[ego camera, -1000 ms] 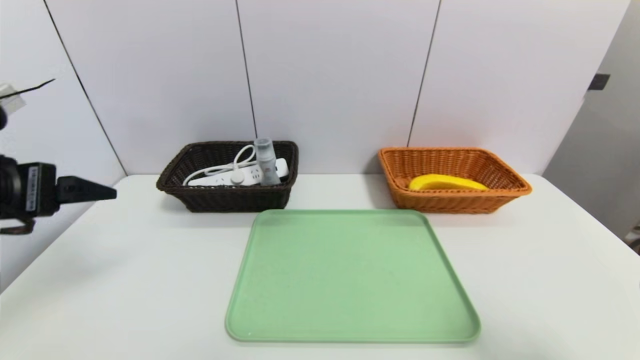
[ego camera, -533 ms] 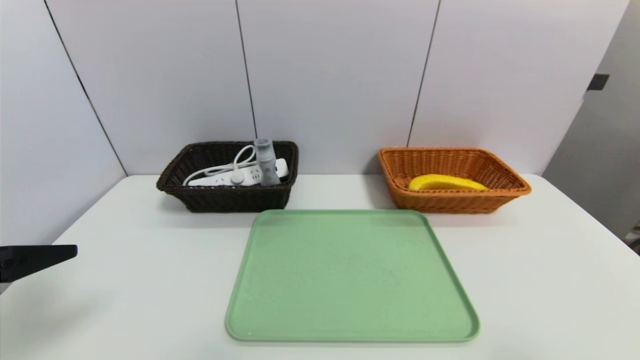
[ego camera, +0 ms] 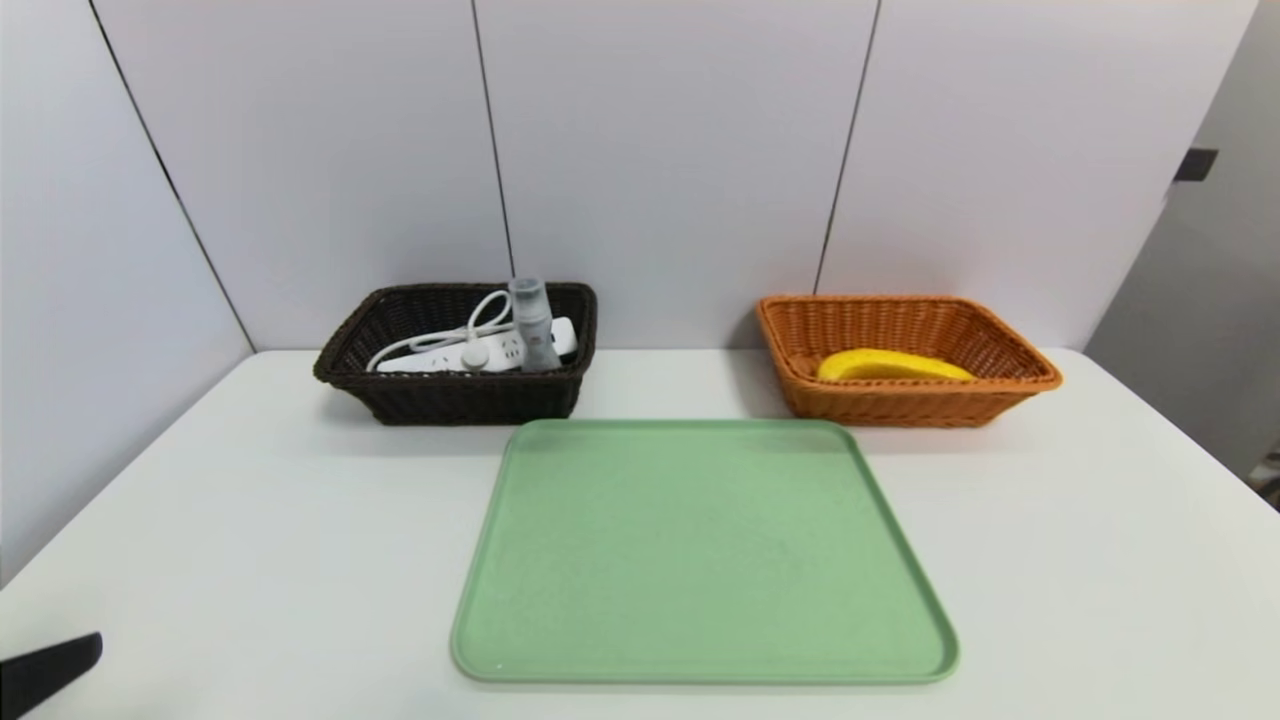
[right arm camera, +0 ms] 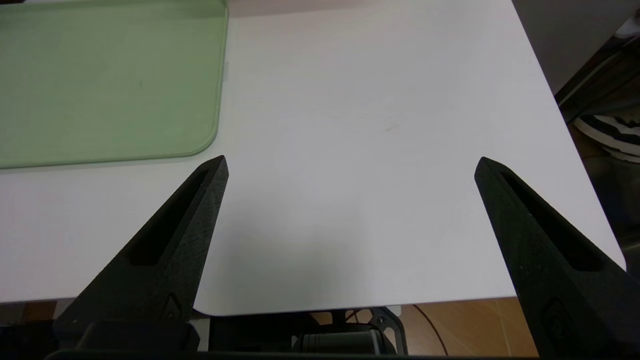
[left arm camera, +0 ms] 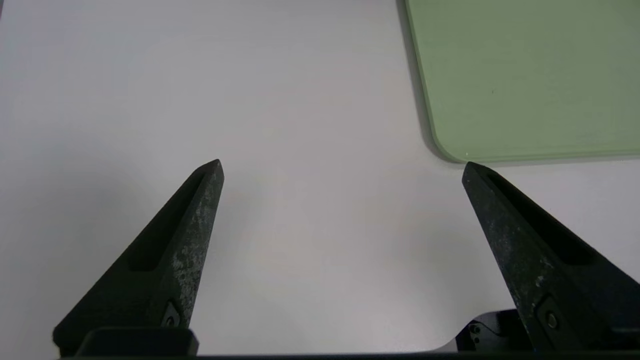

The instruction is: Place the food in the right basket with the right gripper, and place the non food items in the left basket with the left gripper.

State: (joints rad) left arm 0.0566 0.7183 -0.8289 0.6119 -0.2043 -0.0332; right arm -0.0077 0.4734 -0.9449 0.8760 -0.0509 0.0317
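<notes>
Banana (ego camera: 890, 365): head view, inside orange basket (ego camera: 910, 405); power strip (ego camera: 430, 358) and bottle (ego camera: 534, 325) inside dark basket (ego camera: 470, 400). Sorting seems complete; both grippers already clear of both rims. Left wrist view: left gripper (left arm camera: 343, 161), wide, unladen, over tabletop; withdraw smoothly. Right wrist view: right gripper (right arm camera: 354, 157), wide, unladen, moving over tabletop.

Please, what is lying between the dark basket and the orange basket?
Nothing lies between the dark basket and the orange basket; the head view shows only bare white table there, with the green tray nearer.
</notes>
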